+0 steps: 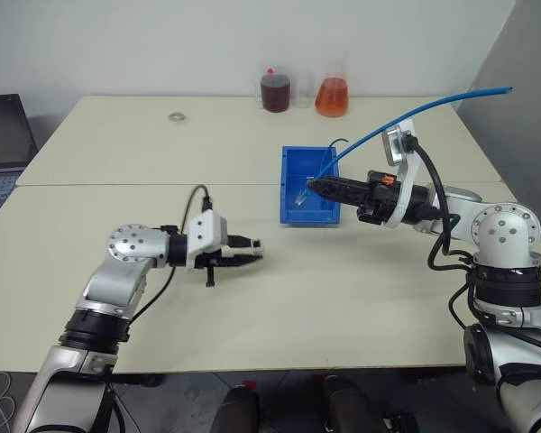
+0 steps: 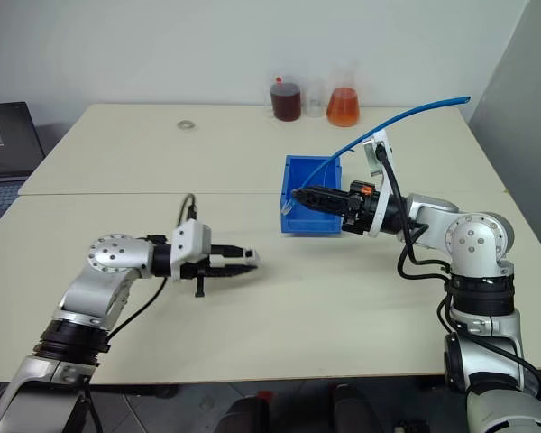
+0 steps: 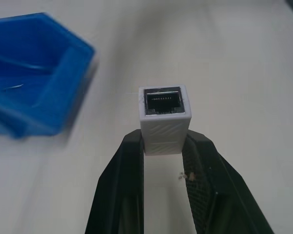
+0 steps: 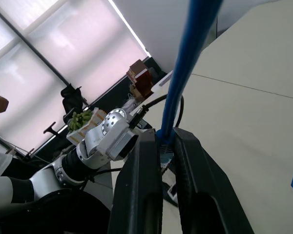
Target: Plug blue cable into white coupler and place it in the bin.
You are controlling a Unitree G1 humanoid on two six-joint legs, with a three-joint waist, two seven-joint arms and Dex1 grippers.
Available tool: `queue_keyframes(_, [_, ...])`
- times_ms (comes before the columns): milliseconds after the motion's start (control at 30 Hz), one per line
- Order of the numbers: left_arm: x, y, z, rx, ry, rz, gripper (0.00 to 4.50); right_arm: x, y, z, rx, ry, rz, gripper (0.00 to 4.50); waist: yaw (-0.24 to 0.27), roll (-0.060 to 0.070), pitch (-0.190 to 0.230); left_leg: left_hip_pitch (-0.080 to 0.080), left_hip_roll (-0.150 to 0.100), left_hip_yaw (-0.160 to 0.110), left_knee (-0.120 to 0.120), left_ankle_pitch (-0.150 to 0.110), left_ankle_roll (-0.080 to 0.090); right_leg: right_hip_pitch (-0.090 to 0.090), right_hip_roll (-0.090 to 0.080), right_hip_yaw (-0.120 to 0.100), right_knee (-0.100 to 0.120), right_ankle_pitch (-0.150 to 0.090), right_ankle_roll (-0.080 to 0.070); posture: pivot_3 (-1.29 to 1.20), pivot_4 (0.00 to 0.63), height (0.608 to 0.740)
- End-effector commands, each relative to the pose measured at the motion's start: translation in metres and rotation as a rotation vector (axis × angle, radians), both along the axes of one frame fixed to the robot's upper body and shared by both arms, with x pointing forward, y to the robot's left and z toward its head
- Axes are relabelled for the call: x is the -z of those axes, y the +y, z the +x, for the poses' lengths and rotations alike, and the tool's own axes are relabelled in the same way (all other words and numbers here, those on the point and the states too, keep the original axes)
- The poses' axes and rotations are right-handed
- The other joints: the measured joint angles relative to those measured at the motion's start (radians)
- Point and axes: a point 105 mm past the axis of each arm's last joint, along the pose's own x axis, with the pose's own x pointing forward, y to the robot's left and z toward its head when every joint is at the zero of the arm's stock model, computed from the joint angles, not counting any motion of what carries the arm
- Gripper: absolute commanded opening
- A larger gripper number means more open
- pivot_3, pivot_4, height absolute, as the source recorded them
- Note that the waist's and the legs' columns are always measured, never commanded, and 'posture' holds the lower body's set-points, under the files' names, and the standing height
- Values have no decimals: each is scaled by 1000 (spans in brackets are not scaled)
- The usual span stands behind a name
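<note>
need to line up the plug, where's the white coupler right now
The white coupler is clamped in the left pincer, socket end facing outward, above the table at front left, well short of the blue bin.

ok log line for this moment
left gripper: shut on white coupler | right gripper: shut on blue cable | unplugged | bin: thin blue wire inside

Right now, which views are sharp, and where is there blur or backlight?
Left wrist view: white coupler sharp, bin soft. Right wrist view: bright windows behind, blue cable blurred close up. Eye views: evenly lit, soft shadows under the left gripper.
</note>
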Motion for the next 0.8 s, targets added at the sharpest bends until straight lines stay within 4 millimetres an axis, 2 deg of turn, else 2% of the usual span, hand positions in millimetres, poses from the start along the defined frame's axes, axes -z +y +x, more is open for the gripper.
queue_keyframes(33, [16, -10, -8, 95, 31, 51, 780, 19, 8, -14, -25, -162, -134, 91, -1, 0, 0, 0, 0, 0, 0, 0, 0, 0, 0, 0, 0, 0, 0, 0, 150, 740])
queue_keyframes(233, [40, -19, -5, 120, 80, 64, 780, 57, 27, -32, -89, -374, -275, 91, -3, 0, 0, 0, 0, 0, 1, 0, 0, 0, 0, 0, -1, 0, 0, 0, 150, 740])
queue_keyframes(333, [48, -20, -5, 115, 85, 67, 780, 63, 38, -36, -105, -470, -285, 91, -4, 0, 0, 0, 0, 0, 1, 0, 0, 0, 1, 0, 0, 0, 0, 0, 150, 740])
queue_keyframes(500, [56, -22, -7, 116, 85, 70, 780, 63, 51, -43, -154, -510, -250, 91, -2, 0, 0, 0, 0, -1, 2, 0, 0, 0, 1, 0, 1, 0, 0, 0, 150, 740])
queue_keyframes(567, [58, -22, -7, 109, 82, 67, 780, 72, 55, -47, -204, -558, -285, 91, -1, 0, 0, 0, 0, -1, 2, 0, 0, 1, 1, 0, 1, 0, 0, 0, 150, 740])
queue_keyframes(800, [57, -25, -12, 116, 79, 47, 780, 89, 54, -47, -269, -572, -330, 91, -1, 0, 0, 2, 0, -1, 2, 0, 0, 2, 1, 0, 1, 0, 0, 0, 150, 740])
